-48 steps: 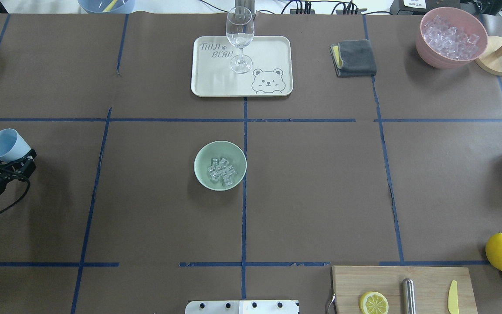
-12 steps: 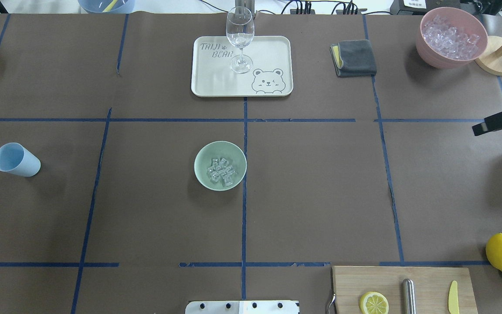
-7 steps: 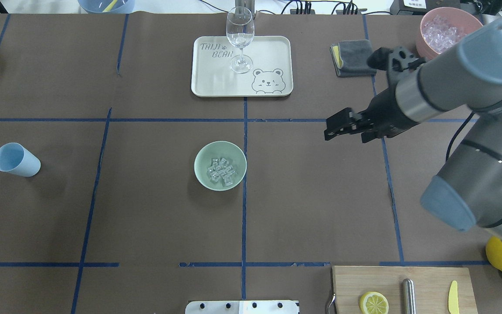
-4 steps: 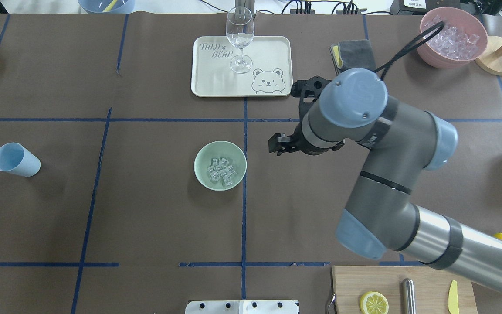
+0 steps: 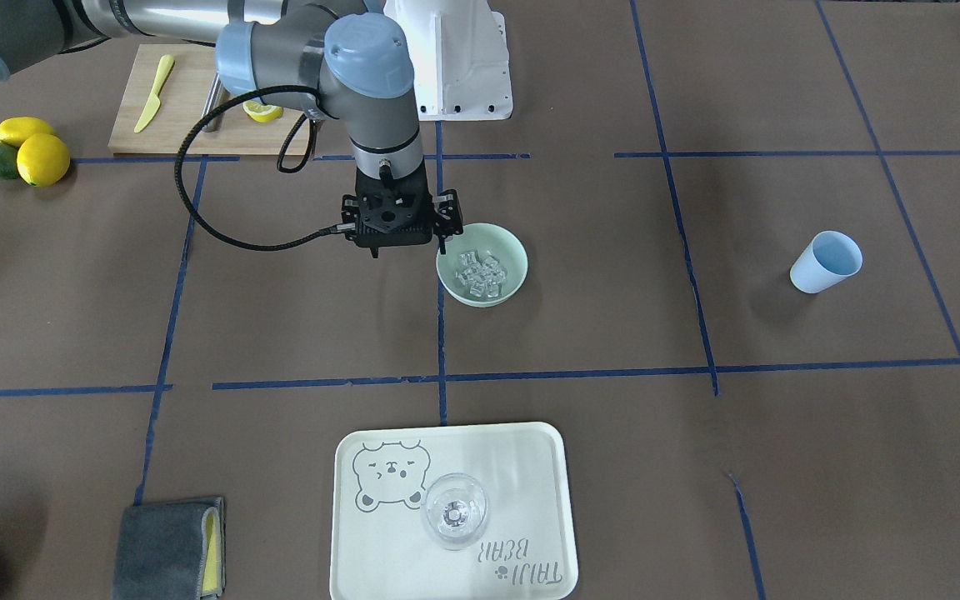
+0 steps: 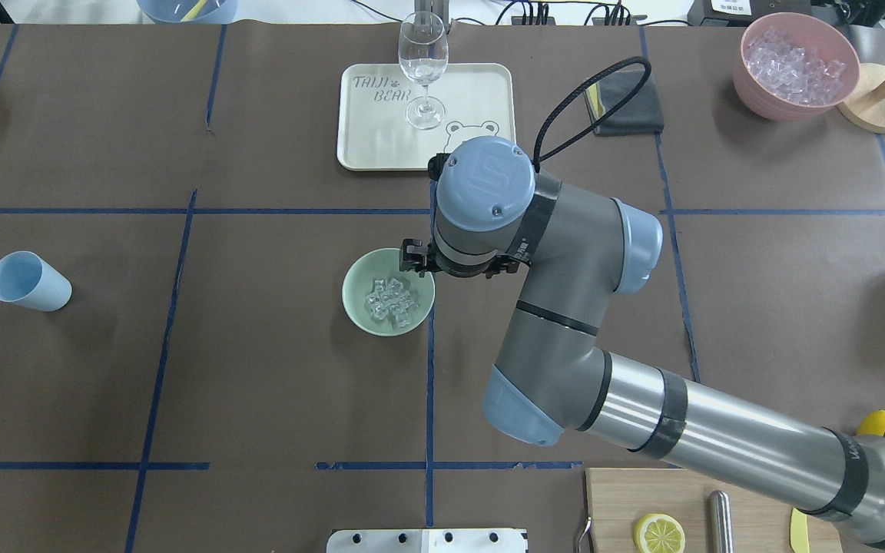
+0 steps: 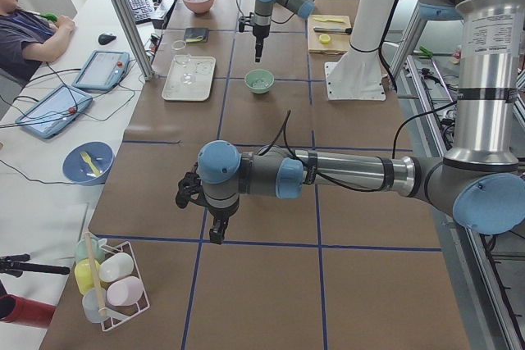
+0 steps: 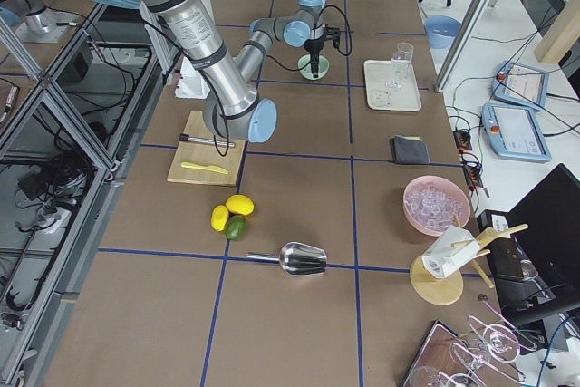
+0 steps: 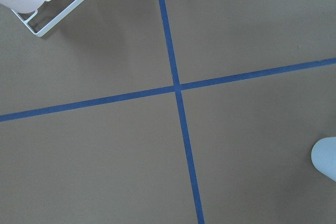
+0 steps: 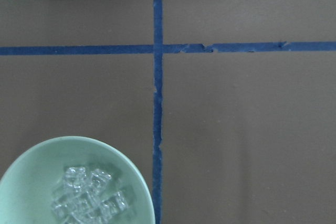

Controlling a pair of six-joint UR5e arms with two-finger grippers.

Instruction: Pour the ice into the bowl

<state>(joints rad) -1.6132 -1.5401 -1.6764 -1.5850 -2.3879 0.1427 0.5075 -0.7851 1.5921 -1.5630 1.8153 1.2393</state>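
Brown paper ruled into squares by blue tape covers the tabletop (image 6: 258,384); near its middle sits the pale green bowl (image 6: 354,303), upright, with the ice (image 6: 391,299) heaped as a small cluster of clear cubes on its floor. Right arm: reaches in from the robot's right, wrist vertical, with the right hand (image 5: 407,237) pointing straight down above the tabletop, just beside the bowl's rim on the robot's right side; from overhead the wrist hides most of it, and whether its fingers are spread or closed cannot be told; nothing can be seen held in it. Right wrist view: bowl and ice lie in the lower left corner, beside a blue tape crossing. Left arm: seen only from the side, low over the tabletop, well apart from the bowl; the state of the left hand (image 7: 215,231) cannot be told. Surroundings: blue cup (image 6: 28,280), far out on the robot's left; cream tray (image 6: 381,146) carrying a wine glass (image 6: 423,61) beyond the bowl; grey cloth (image 6: 631,104); pink bowl (image 6: 765,100) (filled with more ice cubes) at the far right corner; cutting board (image 6: 757,499) with a lemon half (image 6: 659,534) at the near edge.
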